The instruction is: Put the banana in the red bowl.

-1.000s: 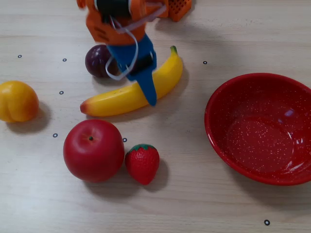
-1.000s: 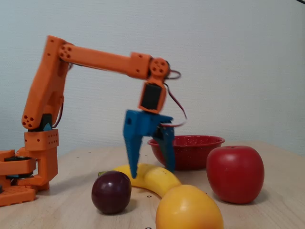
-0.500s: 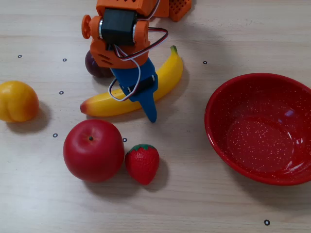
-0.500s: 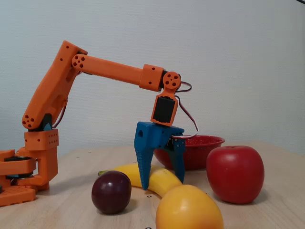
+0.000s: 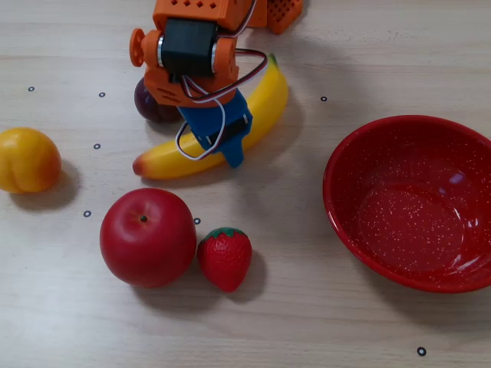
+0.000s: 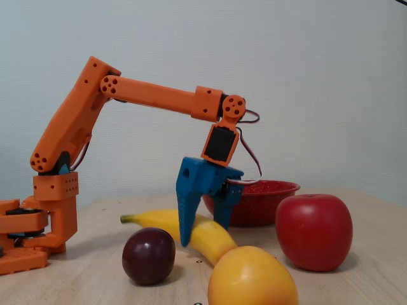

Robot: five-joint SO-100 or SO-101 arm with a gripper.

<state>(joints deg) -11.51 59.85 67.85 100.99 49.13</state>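
Note:
The yellow banana (image 5: 173,161) lies on the wooden table, its green stem toward the arm's base and its orange-red end at the left in a fixed view from above. In a fixed view from the side the banana (image 6: 159,221) shows its stem end raised slightly. My blue gripper (image 5: 230,149) comes down over its middle, one finger on each side, and is shut on it (image 6: 203,232). The red bowl (image 5: 406,215) stands empty at the right, apart from the banana, and sits behind the gripper in the side view (image 6: 267,190).
A red apple (image 5: 147,238) and a strawberry (image 5: 225,257) lie just in front of the banana. A dark plum (image 5: 149,103) sits beside it under the arm. A round orange-yellow fruit (image 5: 27,159) is at the far left. The orange arm base (image 6: 38,235) stands at the left.
The gripper has dropped onto the banana and its fingers have narrowed around it. The banana has shifted, and its stem end now sits higher and further out.

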